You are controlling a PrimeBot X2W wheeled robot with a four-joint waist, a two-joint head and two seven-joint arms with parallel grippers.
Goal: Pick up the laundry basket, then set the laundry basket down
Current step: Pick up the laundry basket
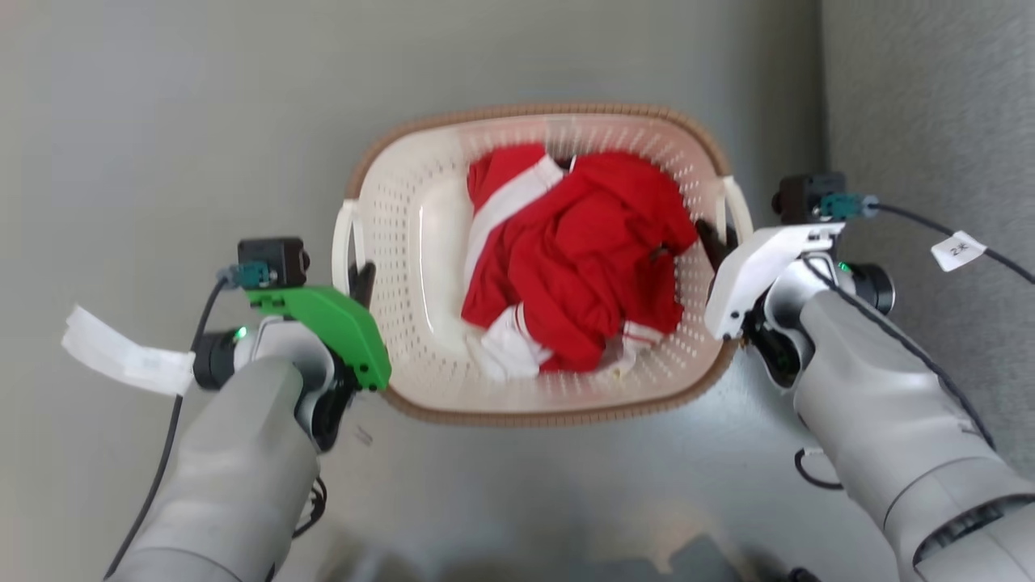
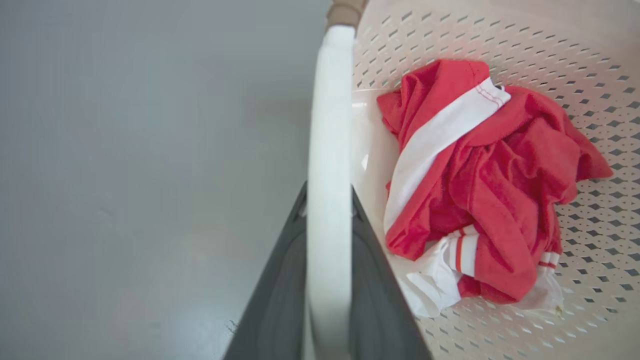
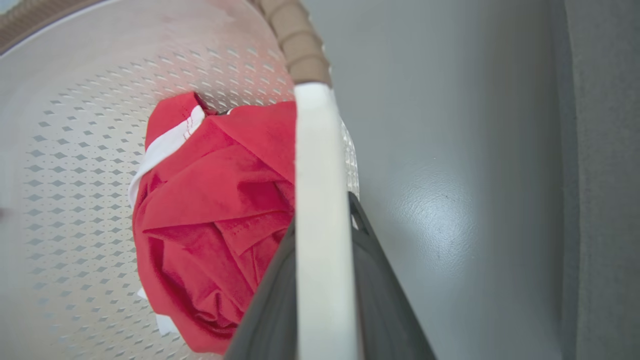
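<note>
laundry basket (image 1: 534,109) over the grey floor (image 1: 162,121), red garment (image 1: 582,259) inside. left tool (image 1: 360,279) and right tool (image 1: 716,242) each pinch a white handle (image 1: 344,242) on opposite sides of the basket, probably to keep it level. wrist views show each handle seated between dark fingers (image 2: 280,290); the head view shows both grips together. whether the basket touches the floor cannot be told.
</note>
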